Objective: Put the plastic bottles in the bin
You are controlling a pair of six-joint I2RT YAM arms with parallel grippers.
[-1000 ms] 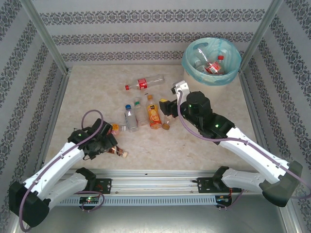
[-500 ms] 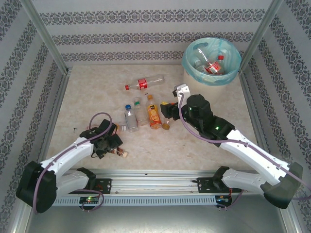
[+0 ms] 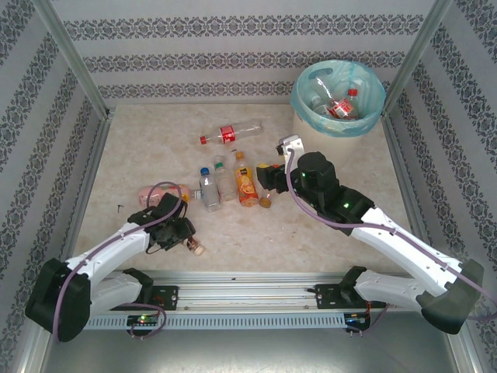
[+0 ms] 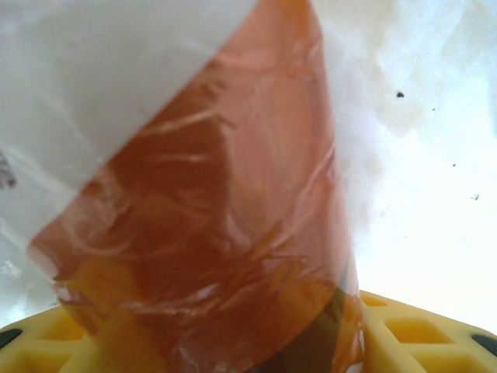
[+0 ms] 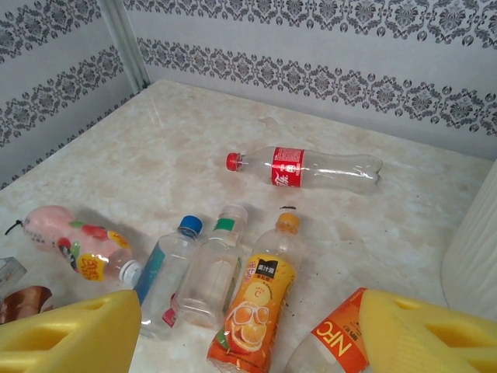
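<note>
My left gripper [image 3: 175, 232] is closing on a brown-labelled plastic bottle [image 4: 217, 233], which lies near the front edge with its pale cap [image 3: 199, 249] sticking out to the right. The yellow fingers [image 4: 423, 334] flank it. My right gripper [image 3: 268, 177] is open and hovers over an orange NFC-labelled bottle [image 5: 335, 347]. In a row to its left lie an orange juice bottle [image 5: 260, 311], a clear green-banded bottle [image 5: 213, 272] and a blue-capped bottle [image 5: 167, 272]. A red-labelled bottle [image 3: 231, 133] lies farther back. The cream bin [image 3: 311, 124], lined in teal, stands at the back right with bottles inside.
A pink-labelled bottle [image 3: 151, 190] lies left of the row, just beyond my left gripper. Patterned walls enclose the table on three sides, and metal posts [image 3: 74, 62] stand at the back corners. The bin's white wall [image 5: 474, 256] rises close on the right of my right gripper.
My left gripper moved down over the brown-labelled bottle and began closing on it, uncovering the pink bottle. The right arm has barely shifted.
</note>
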